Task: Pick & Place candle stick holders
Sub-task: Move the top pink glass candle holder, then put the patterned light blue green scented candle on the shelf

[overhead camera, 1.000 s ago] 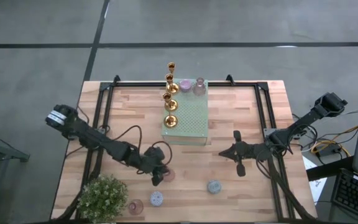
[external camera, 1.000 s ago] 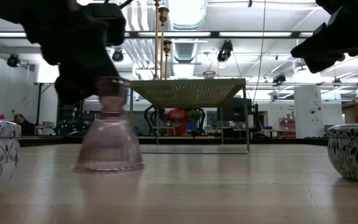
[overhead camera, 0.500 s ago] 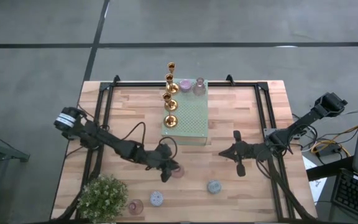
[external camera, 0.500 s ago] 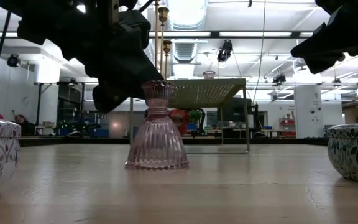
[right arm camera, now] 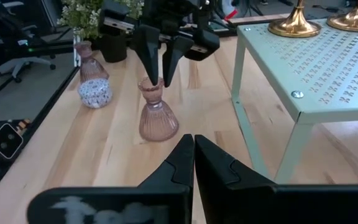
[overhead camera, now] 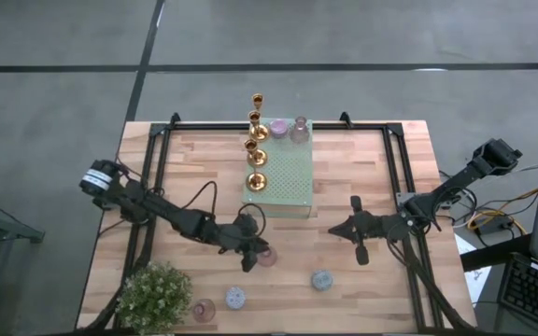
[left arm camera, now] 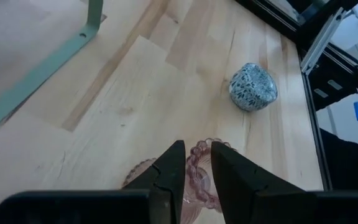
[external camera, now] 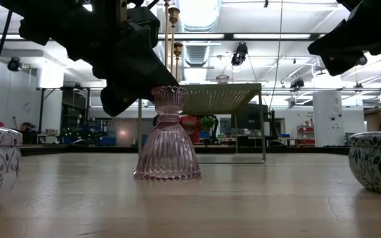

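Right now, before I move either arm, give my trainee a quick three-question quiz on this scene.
1. True or false: the pink holder at the left gripper stands upright on the table, off the green pad.
2. How many gold candlesticks stand on the green pad? A two, B three, C six.
3. Short answer: are the jaws of the right gripper open or shut?

Key: 1 true; 2 B; 3 shut.
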